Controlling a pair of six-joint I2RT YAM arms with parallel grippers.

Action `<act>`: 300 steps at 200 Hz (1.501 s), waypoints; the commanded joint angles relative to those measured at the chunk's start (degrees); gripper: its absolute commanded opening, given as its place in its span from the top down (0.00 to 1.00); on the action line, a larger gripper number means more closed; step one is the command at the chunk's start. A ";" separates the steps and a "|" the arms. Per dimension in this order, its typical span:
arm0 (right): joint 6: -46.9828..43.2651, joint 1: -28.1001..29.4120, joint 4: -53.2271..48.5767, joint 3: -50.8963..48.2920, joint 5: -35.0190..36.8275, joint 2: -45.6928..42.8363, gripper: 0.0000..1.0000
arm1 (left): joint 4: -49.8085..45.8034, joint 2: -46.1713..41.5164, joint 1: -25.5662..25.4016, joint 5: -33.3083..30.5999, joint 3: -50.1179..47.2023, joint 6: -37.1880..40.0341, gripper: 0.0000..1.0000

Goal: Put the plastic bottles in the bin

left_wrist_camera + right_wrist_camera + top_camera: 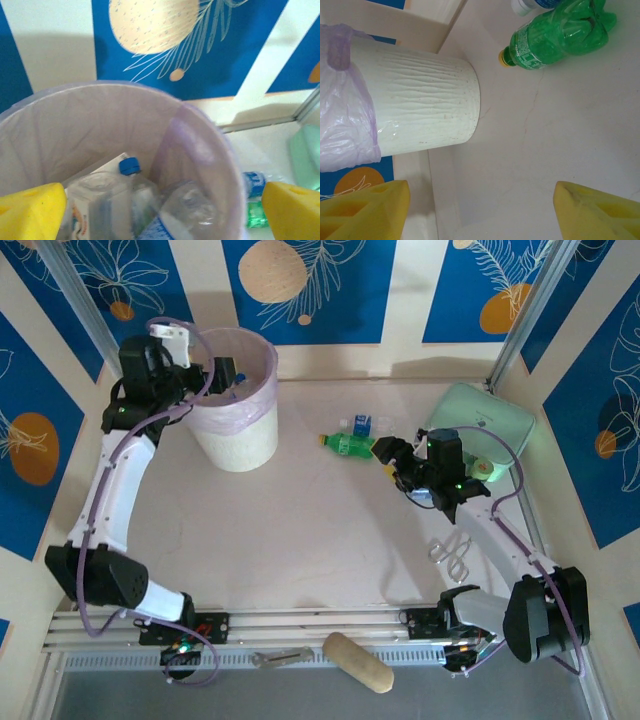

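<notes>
On table: green bottle, clear bottle. My left gripper gapes empty above bin; right gripper apart, empty. Next, I judge: right advances, clamps green bottle.

My left arm: white links, black joint housings. Right arm: same white-and-black build, small green light at wrist. Lavender cable looped along each. Left fingers, right fingers: yellow blocky wedges, moulded hollows on faces.
</notes>
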 commanded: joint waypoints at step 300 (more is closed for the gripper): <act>0.81 -22.34 -5.11 -1.14 9.21 14.39 0.18 | 27.15 -1.01 -36.52 -4.46 -39.15 -20.58 0.00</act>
